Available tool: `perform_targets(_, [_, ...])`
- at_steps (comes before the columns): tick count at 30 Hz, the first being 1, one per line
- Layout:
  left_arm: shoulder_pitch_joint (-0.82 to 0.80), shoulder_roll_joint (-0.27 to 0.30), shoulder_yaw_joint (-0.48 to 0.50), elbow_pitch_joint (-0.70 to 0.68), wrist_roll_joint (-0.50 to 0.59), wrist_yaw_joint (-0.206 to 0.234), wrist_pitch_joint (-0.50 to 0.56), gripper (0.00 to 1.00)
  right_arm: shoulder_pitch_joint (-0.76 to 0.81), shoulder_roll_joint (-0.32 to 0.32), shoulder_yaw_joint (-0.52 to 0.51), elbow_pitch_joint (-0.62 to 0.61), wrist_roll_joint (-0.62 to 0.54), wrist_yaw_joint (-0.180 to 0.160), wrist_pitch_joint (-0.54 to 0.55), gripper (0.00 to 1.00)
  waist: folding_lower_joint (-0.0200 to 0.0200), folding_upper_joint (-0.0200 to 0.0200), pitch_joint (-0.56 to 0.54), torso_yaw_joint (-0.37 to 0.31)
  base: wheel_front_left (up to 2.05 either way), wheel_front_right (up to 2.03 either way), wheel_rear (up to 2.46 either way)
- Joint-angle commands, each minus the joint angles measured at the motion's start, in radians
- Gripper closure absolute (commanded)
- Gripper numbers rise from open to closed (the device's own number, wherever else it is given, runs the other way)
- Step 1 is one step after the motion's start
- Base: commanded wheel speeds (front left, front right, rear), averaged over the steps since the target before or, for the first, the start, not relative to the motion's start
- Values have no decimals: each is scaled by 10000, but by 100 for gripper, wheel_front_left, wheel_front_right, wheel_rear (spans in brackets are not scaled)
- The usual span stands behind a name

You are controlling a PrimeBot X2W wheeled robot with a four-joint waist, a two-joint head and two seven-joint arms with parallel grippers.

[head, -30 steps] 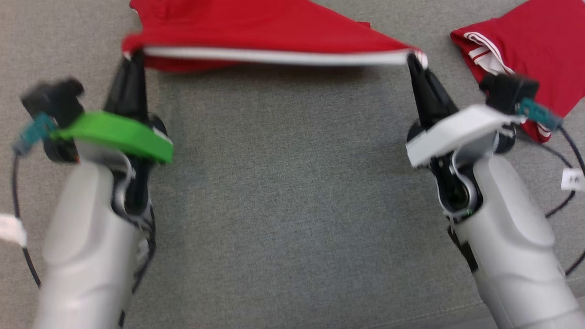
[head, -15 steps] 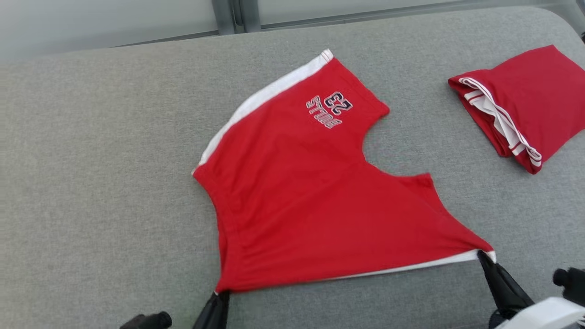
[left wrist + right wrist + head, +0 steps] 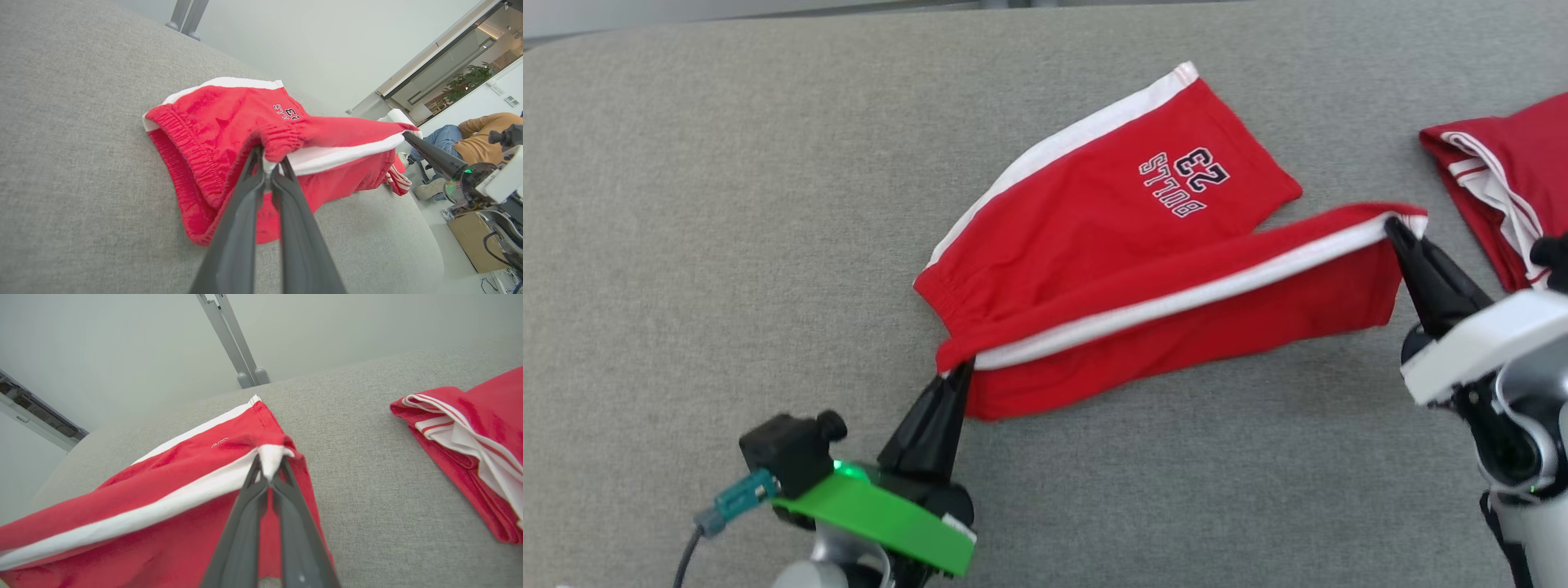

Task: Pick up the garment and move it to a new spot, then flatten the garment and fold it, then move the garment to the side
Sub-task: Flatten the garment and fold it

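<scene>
The garment [image 3: 1111,237], a pair of red shorts w/ a white side stripe [image 3: 1176,300], is found mid-counter, partly laid flat and partly lifted. The far leg is spread on the grey fabric-covered counter [image 3: 727,204], and its "BULLS 23" print [image 3: 1184,181] is seen upside down in the head view. The near side edge is held up off the counter and stretched fairly taut between two pinch points, so a long lengthwise fold is formed. The elastic waistband [image 3: 184,139] is seen puckered in the left wrist view. Elsewhere the cloth is mostly smooth.

The waistband corner is pinched by the left gripper [image 3: 961,371], whose fingers are closed on the cloth. The leg-hem corner, at the stripe's end, is pinched by the right gripper [image 3: 1395,227], likewise clamped tight on it.

Progress, as judged: pick-up, relocation and flattening seem done, since the far half is laid flat. The fold is judged to be under way, i.e. one leg is meant to go over the other. Left to do: the lifted half is to be laid down w/ edges matched, both corners released, perhaps a 2nd fold made, then the garment moved to the side.

A second red garment [image 3: 1494,188], already folded, is seen at the right, well apart from the shorts. A seated person [image 3: 482,139] is glimpsed in the bkgd of the left wrist view.
</scene>
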Motion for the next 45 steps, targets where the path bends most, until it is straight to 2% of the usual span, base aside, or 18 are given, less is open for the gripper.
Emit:
perform_targets(1, [-485,-65,27,6,-51,-97,60,100,-543,-118,27,244,-191,-17,194,100,1,0,660,695,0,0,0])
perform_targets(8, [-2745,-698,169,783,-381,-15,411,100,-3192,-599,484,1896,-752,-17,1088,100,1,0,1494,1547,0,0,0])
perform_targets(12, [-3720,-880,1,1658,-479,-39,711,100,-4238,-711,714,2886,-1019,-17,1555,100,1,0,1851,1784,0,0,0])
perform_targets(19, [-4424,-1065,-132,2774,-595,-122,443,100,-5484,-686,1232,4128,-1464,-17,1448,100,1,0,2048,1860,0,0,0])
perform_targets(21, [-4651,-1129,-345,3224,-841,-199,362,100,-6101,-772,1471,4851,-1564,-17,1383,100,1,0,2047,1959,0,0,0])
perform_targets(36, [-5251,-1204,-733,3857,-1317,-13,155,100,-6980,-583,1527,5896,-1890,-17,959,100,1,0,2326,1938,0,0,0])
perform_targets(37, [-5284,-1207,-760,3889,-1319,22,128,93,-7029,-556,1506,5936,-1877,-17,903,77,1,0,2344,1932,0,0,0])
perform_targets(38, [-5300,-1208,-763,3920,-1320,40,89,64,-7065,-552,1559,5938,-1872,-17,870,41,1,0,2358,1930,0,0,0])
perform_targets(39, [-5307,-1207,-759,3957,-1357,102,67,19,-7088,-537,1603,5970,-1818,-17,861,0,1,0,2382,1929,0,0,0])
perform_targets(40, [-5325,-1208,-779,3985,-1354,129,30,0,-7110,-540,1618,5981,-1795,-17,777,0,1,0,2401,1929,0,0,0])
perform_targets(45, [-5415,-1214,-677,4008,-1459,434,-458,0,-7306,-545,1585,6208,-1917,-17,158,0,1,0,2518,1993,0,0,0])
